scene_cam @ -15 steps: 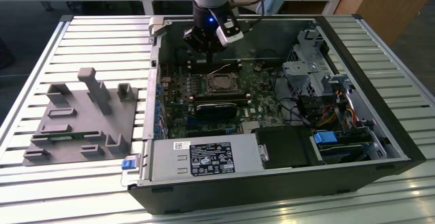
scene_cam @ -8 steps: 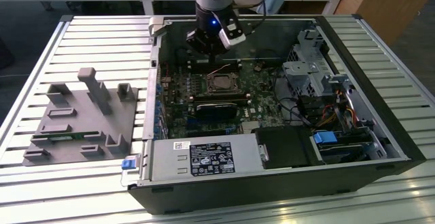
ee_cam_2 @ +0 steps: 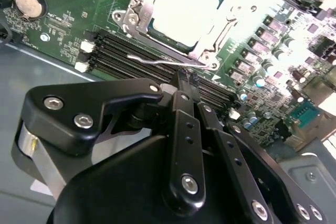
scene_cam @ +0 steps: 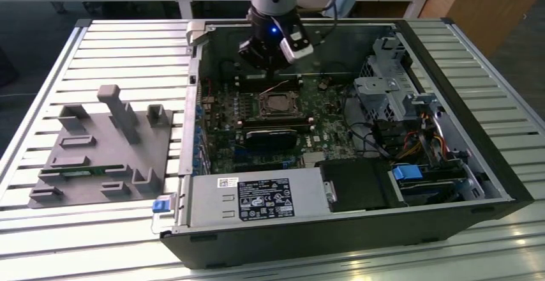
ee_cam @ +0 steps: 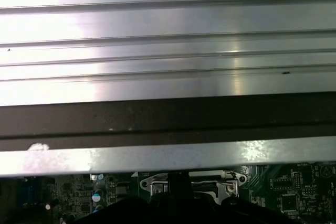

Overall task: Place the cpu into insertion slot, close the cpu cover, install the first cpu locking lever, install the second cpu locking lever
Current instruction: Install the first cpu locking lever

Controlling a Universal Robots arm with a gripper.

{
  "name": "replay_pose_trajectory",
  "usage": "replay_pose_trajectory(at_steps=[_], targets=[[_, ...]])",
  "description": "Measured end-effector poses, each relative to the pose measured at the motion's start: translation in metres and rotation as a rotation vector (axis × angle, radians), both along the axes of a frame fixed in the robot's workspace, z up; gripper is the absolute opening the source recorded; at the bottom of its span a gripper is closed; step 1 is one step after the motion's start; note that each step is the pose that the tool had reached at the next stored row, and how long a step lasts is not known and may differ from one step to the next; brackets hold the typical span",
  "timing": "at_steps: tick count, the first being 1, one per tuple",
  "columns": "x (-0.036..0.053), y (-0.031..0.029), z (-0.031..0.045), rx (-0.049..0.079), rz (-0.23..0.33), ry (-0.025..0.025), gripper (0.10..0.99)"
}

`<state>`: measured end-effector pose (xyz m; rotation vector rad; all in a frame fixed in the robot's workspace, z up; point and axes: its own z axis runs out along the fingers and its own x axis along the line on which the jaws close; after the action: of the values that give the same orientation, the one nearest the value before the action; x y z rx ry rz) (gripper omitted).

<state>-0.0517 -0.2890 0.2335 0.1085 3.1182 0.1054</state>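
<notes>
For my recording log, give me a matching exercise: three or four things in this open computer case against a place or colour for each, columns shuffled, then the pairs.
Things:
1. cpu
2. cpu cover
3. gripper
4. grey fixture block

Descriptions:
A. black, hanging just above the memory slots beside the socket
B. pale square face sitting inside the socket
C. on the slatted table outside the case, at the exterior view's left
D. silvery frame around the chip

Pairs: 1-B, 2-D, 3-A, 4-C

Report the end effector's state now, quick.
End effector: fingers together, shut, holding nothing visible, tips just short of the cpu cover that frames the seated cpu.
</notes>
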Motion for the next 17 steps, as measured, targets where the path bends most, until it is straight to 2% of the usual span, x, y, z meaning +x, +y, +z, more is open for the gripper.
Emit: replay_pose_trajectory(at_steps=[5, 17], targets=[[0.0022, 0.0000, -0.0025, 0.000, 0.013, -0.0001, 0.106], [0.0144, 0.0019, -0.0064, 0.000, 0.015, 0.0002, 0.106]])
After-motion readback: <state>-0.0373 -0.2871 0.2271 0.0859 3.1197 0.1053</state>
